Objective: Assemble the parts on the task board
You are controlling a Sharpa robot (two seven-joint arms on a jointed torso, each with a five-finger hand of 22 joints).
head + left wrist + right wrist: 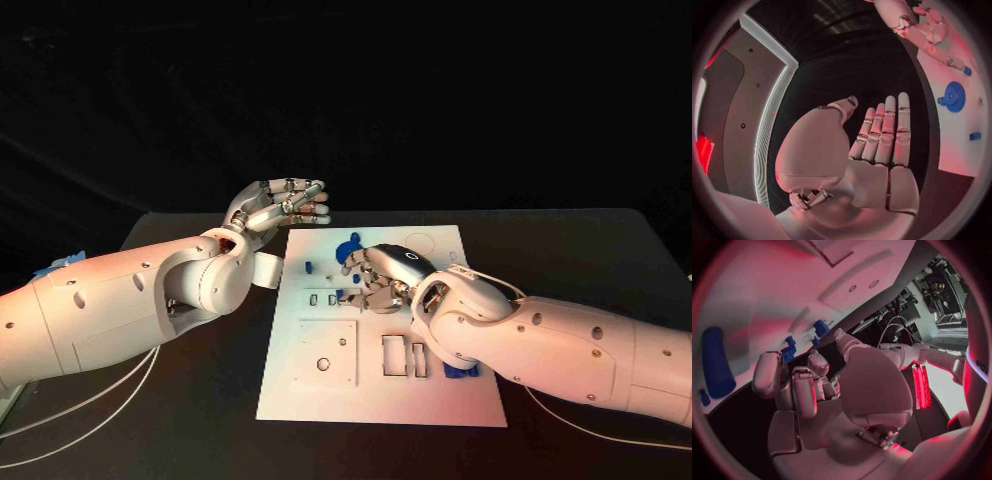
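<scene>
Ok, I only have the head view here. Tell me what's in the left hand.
Observer: Nothing. The left wrist view shows the left hand with a bare palm, fingers straight and side by side.
Operator: Now check the right hand's fingertips.
Observer: In the right wrist view the right hand curls its fingers down at the task board, with a small blue part beside them. I cannot tell whether it holds anything.
Operator: Name that blue blob near the board's far edge.
Observer: It is a toothed blue gear, lying flat on the board.
</scene>
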